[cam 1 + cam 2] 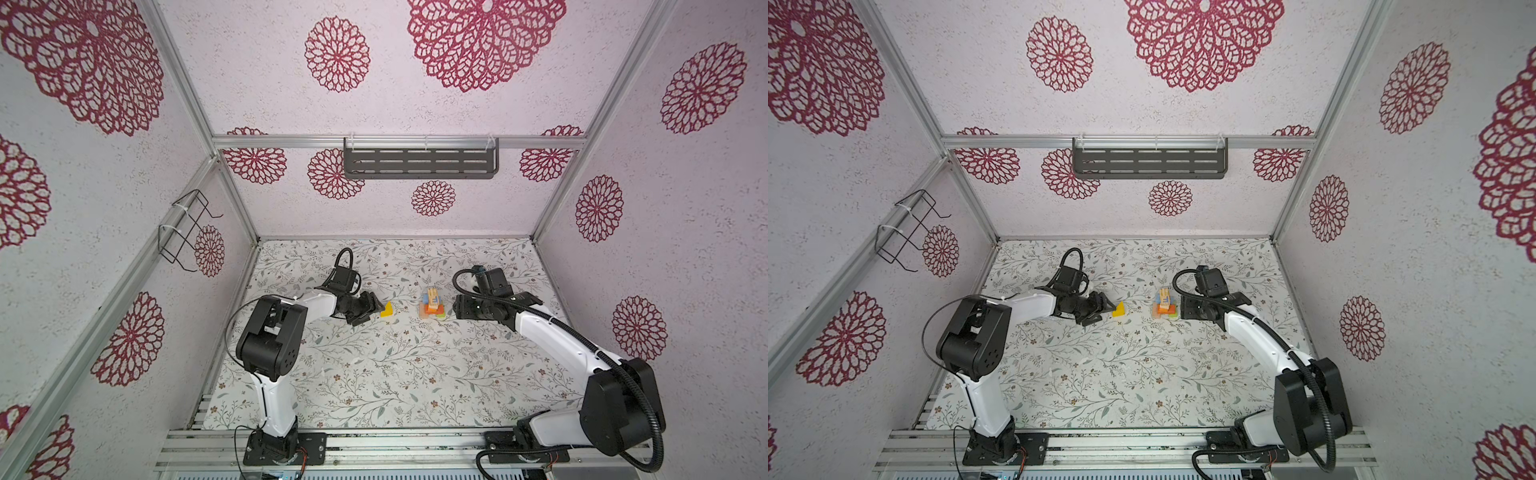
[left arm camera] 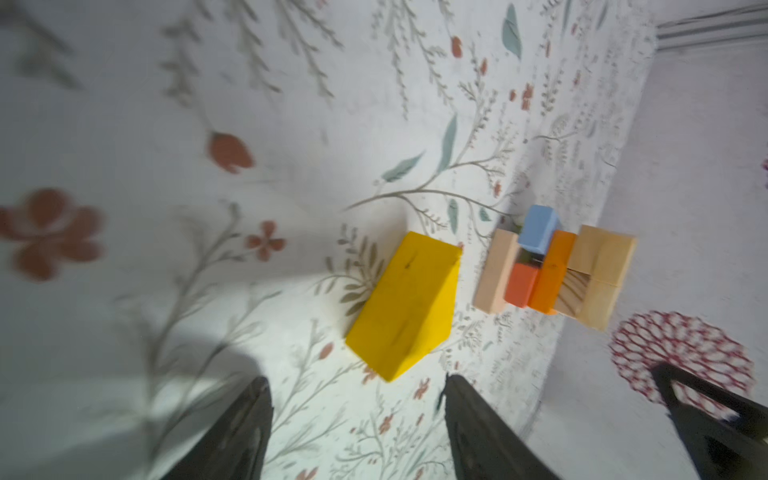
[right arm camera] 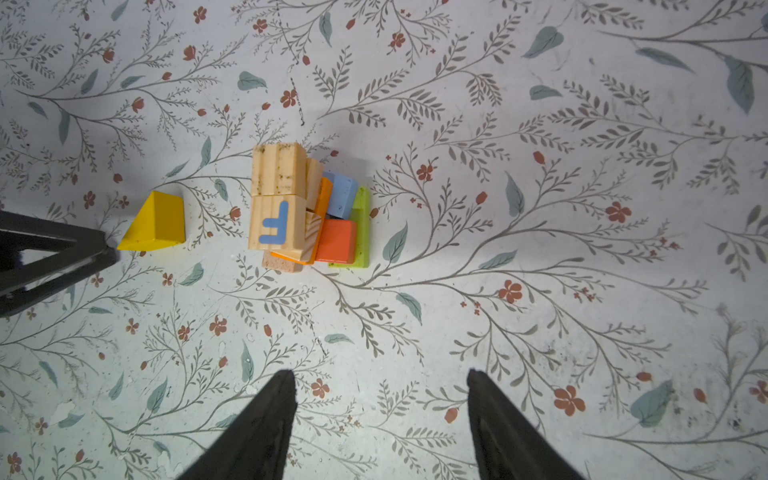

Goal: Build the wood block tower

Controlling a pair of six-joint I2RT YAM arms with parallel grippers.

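Blurred, cropped left hand (image 2: 356, 379) gapes near yellow block (image 2: 405, 305)

Top cams: high over near edge, tilted down twd far wall, wide; both show whole table (image 1: 395, 374). L wrist cam: low, close, blurry, faces right at yellow block (image 2: 405, 307) & tower (image 2: 552, 270). R wrist cam: higher, looks straight down, shares both.

One letter legible from my station
I read a single blue "F" printed on the upper face of a natural wood cube (image 3: 277, 223) atop the tower (image 3: 336, 241).
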